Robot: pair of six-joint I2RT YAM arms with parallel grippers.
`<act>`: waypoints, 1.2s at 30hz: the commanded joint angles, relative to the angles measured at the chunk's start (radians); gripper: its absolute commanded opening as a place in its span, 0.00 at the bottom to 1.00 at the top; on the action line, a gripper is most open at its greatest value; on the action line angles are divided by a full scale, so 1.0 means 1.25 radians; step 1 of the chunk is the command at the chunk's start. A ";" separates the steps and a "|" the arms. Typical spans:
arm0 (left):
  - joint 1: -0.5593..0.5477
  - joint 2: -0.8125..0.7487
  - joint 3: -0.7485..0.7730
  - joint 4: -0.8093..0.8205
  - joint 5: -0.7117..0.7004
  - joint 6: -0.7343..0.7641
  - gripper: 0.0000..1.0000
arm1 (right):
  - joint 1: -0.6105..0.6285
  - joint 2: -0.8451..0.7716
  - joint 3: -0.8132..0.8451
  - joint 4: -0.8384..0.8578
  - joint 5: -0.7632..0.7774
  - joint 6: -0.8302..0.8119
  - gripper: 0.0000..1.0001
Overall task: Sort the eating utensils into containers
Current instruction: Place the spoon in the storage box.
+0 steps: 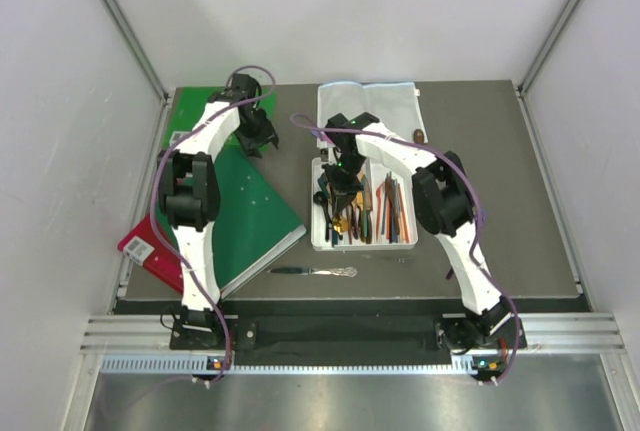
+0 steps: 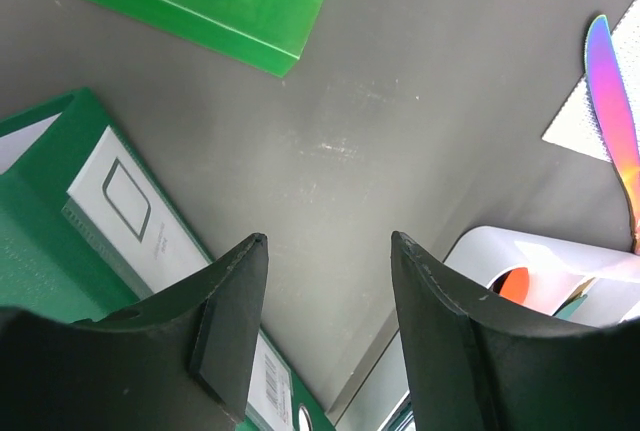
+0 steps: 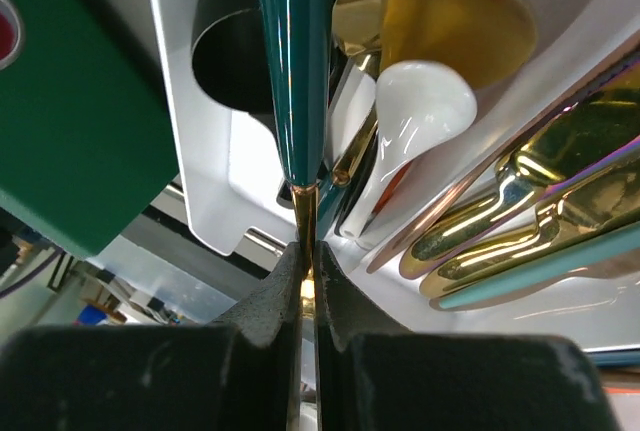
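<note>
Grey tabletop between white walls carries the white tray [image 1: 360,246] right of centre, its narrow compartments holding gold, teal, orange and black utensils, and we note one silver knife [image 1: 315,272] lying loose on the table just in front of it. We find the right gripper [image 3: 308,271] above the tray, fingers pinched tight on the gold shaft of a teal-handled utensil [image 3: 298,61], near a gold spoon [image 3: 450,11] and a white spoon [image 3: 420,111]. The left gripper [image 2: 325,321] hovers spread wide, holding nothing, over bare table beside the green books [image 1: 250,211].
</note>
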 commanded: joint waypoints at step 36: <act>-0.002 -0.054 -0.029 0.029 -0.006 0.002 0.57 | -0.050 -0.003 0.025 0.022 -0.087 -0.005 0.27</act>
